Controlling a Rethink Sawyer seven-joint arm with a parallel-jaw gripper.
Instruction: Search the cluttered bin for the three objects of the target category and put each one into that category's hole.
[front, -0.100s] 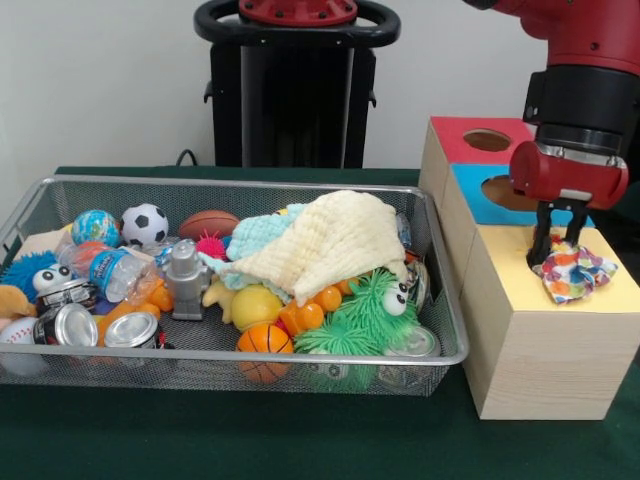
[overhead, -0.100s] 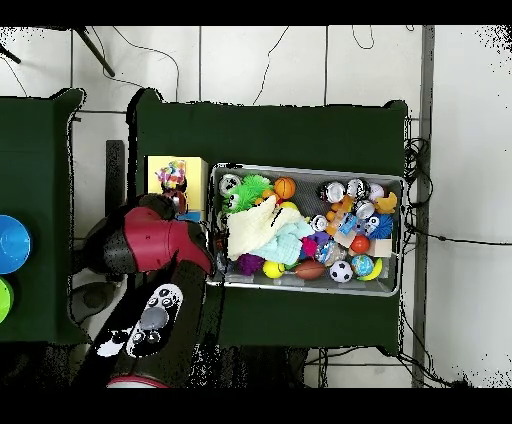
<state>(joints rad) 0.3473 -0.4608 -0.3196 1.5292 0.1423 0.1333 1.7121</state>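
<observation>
A wooden box stands to the right of the bin, its top divided into a red section (front, -0.100s: 455, 150), a blue section (front, -0.100s: 472, 200) and a yellow section (front, -0.100s: 610, 295). A small multicoloured patterned cloth (front, -0.100s: 575, 272) lies bunched on the yellow section, spread over where its hole would be. My gripper (front, -0.100s: 558, 245) hangs tilted above it, shut on the cloth's raised top. In the overhead view the cloth (overhead, -0.100s: 172, 178) shows on the yellow top (overhead, -0.100s: 195, 168); the gripper's fingers show at its edge. In the wire bin (front, -0.100s: 240, 355) lie a cream cloth (front, -0.100s: 335, 240) and a pale teal cloth (front, -0.100s: 260, 235).
The bin (overhead, -0.100s: 310, 168) is packed with balls, cans, a water bottle (front, -0.100s: 105, 270), a grey robot toy (front, -0.100s: 186, 280) and a green fuzzy toy (front, -0.100s: 370, 315). The red hole (front, -0.100s: 487, 140) and blue hole (front, -0.100s: 503, 192) lie behind the gripper. Blue and green bowls (overhead, -0.100s: 8, 245) sit at the overhead view's left edge.
</observation>
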